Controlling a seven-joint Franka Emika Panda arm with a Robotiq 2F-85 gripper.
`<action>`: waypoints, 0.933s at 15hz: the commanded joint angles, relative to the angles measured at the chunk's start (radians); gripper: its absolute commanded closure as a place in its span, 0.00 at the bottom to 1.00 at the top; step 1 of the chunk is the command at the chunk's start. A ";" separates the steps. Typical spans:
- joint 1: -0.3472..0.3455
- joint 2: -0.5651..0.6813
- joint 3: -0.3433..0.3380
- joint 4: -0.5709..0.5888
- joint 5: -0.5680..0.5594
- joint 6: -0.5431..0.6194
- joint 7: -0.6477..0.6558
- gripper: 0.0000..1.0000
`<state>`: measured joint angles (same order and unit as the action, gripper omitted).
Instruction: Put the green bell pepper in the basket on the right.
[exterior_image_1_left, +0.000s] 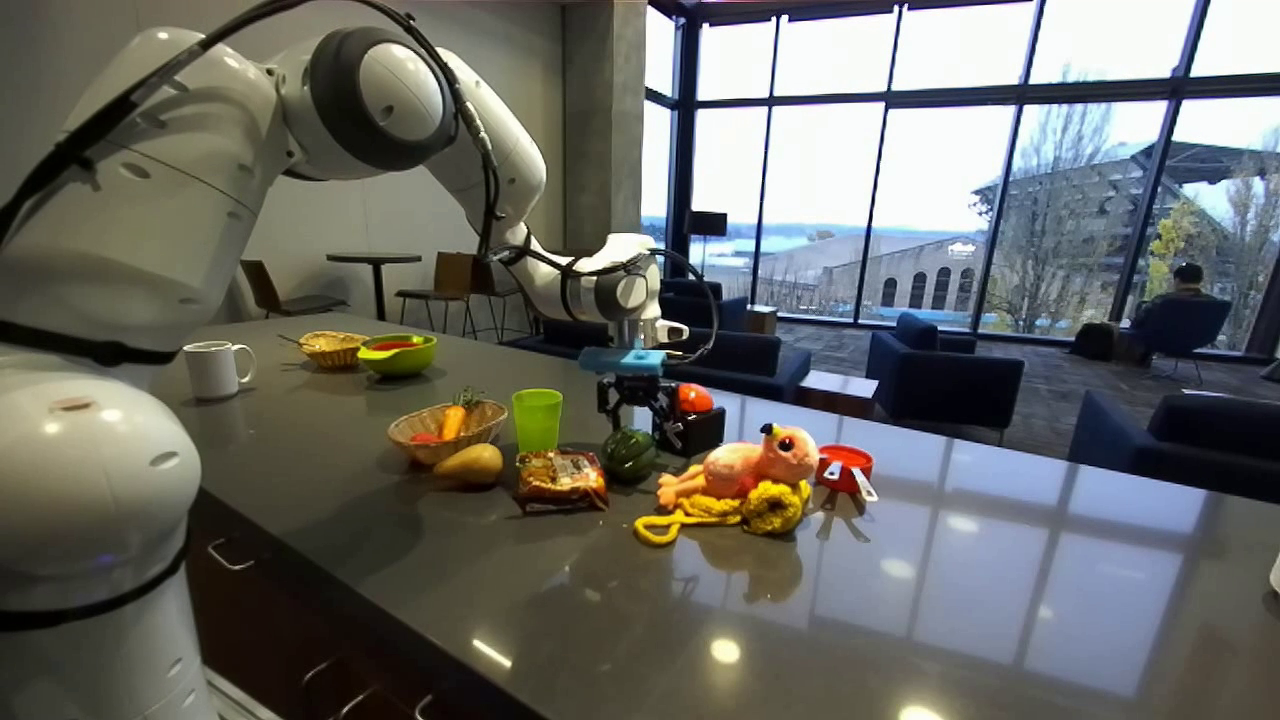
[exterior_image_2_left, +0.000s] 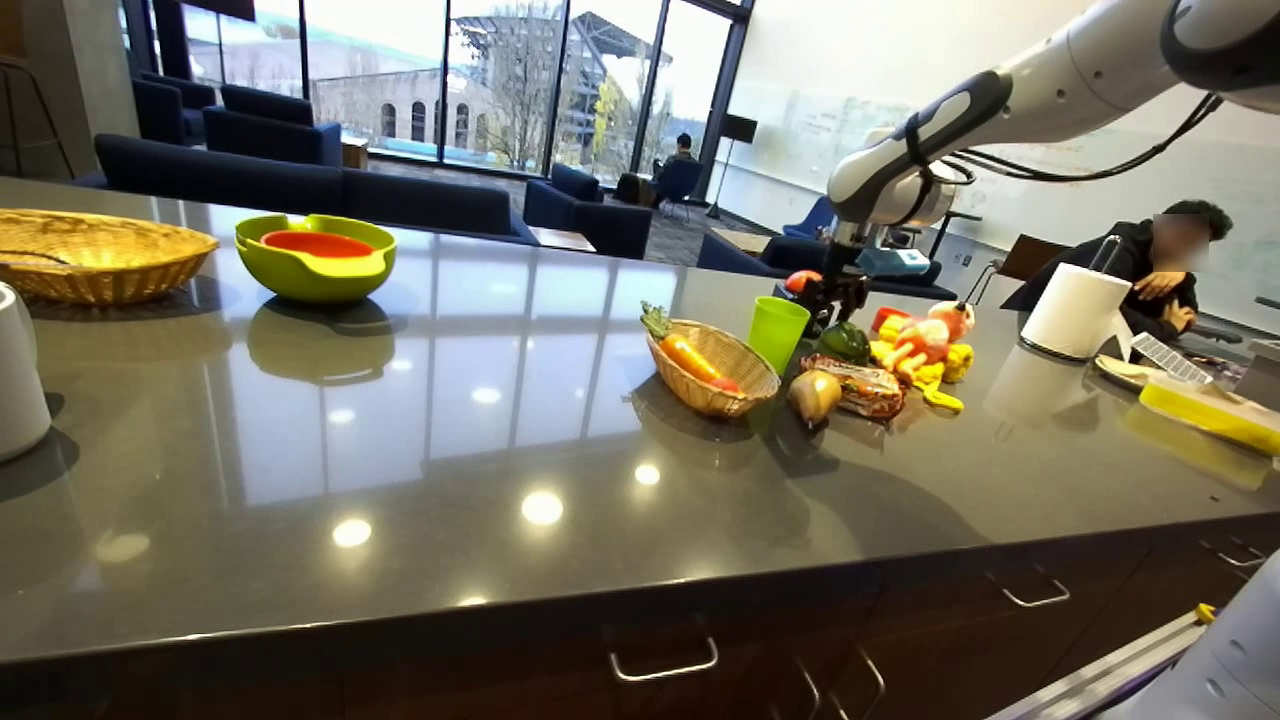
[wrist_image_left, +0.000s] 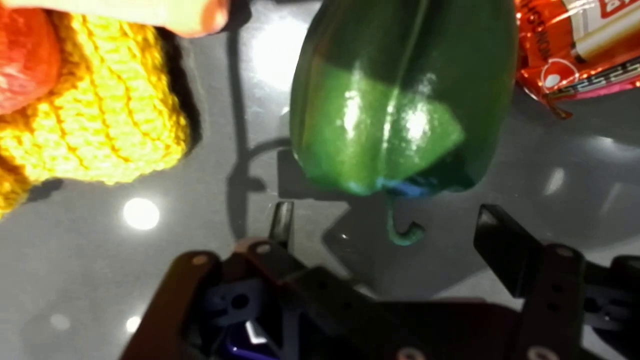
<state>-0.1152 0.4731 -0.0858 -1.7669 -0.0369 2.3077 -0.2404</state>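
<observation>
The dark green bell pepper lies on the grey counter in both exterior views (exterior_image_1_left: 630, 456) (exterior_image_2_left: 845, 342). In the wrist view the pepper (wrist_image_left: 400, 110) fills the top middle, its hooked stem toward the jaws. My gripper (wrist_image_left: 383, 215) is open and empty; its fingertips stand wide apart on either side of the stem, short of the pepper's body. In an exterior view the gripper (exterior_image_1_left: 640, 415) points down just behind the pepper. A small wicker basket (exterior_image_1_left: 485, 428) (exterior_image_2_left: 700, 395) holds a carrot and something red. Another wicker basket (exterior_image_1_left: 333, 350) (exterior_image_2_left: 110, 282) stands farther off.
A lime-green cup (exterior_image_1_left: 538, 420), a snack packet (exterior_image_1_left: 562, 480) and a brownish pear-like item (exterior_image_1_left: 470, 465) lie close beside the pepper. A pink plush bird (exterior_image_1_left: 740, 468) on yellow knitting is on its other side. A black box (exterior_image_1_left: 700, 432) with a red-orange item stands behind the gripper.
</observation>
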 joint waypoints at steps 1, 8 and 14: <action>-0.018 -0.009 0.009 -0.008 -0.021 0.007 -0.024 0.39; -0.017 -0.004 0.012 -0.001 -0.025 -0.002 -0.041 0.94; -0.007 -0.025 0.013 -0.005 -0.025 -0.034 -0.026 0.95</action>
<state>-0.1185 0.4735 -0.0828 -1.7657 -0.0405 2.3035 -0.2715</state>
